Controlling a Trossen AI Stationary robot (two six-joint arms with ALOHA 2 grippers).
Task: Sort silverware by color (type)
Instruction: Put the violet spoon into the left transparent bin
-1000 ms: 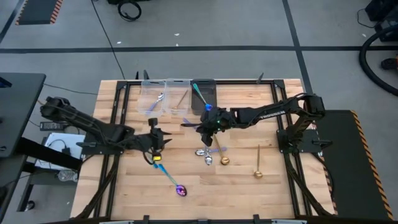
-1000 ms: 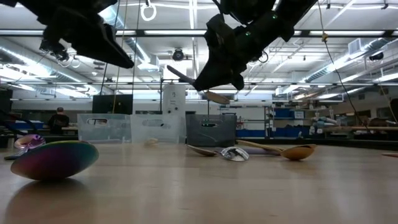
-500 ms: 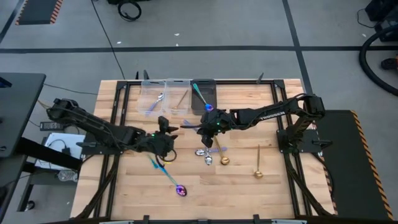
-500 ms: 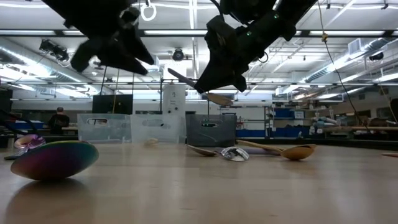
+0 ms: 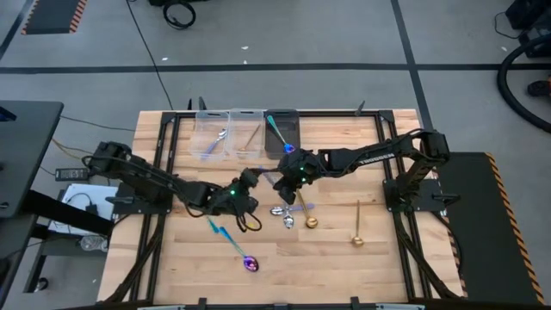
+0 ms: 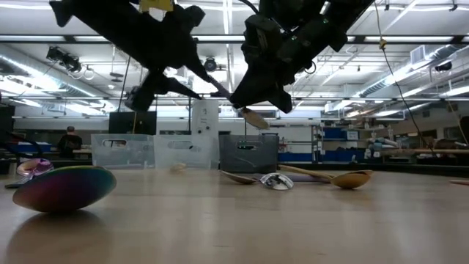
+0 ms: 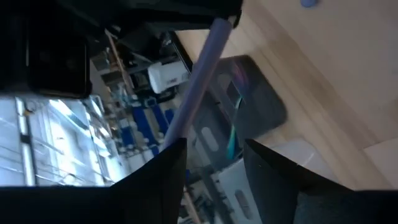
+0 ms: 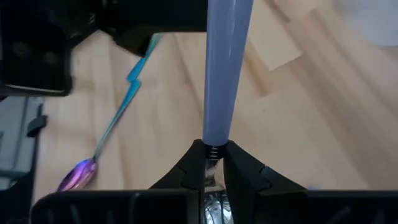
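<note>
On the counter, the right gripper, fingers clamped on a lilac-handled spoon, hangs near centre. The left gripper, fingers apart and empty, at its nine o'clock, should close squarely on the handle.

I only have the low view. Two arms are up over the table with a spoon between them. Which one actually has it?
Observer: The right gripper. Its jaws are shut on the lilac spoon, at the base of the handle.
Operator: And the left one?
Observer: The left gripper has its jaws open. The handle's free end runs up beside one of them and is not clamped.
Operator: Is any silver one already binned?
Observer: Yes. From above, a silver-bowled spoon lies in the left clear bin at the table's far edge.
</note>
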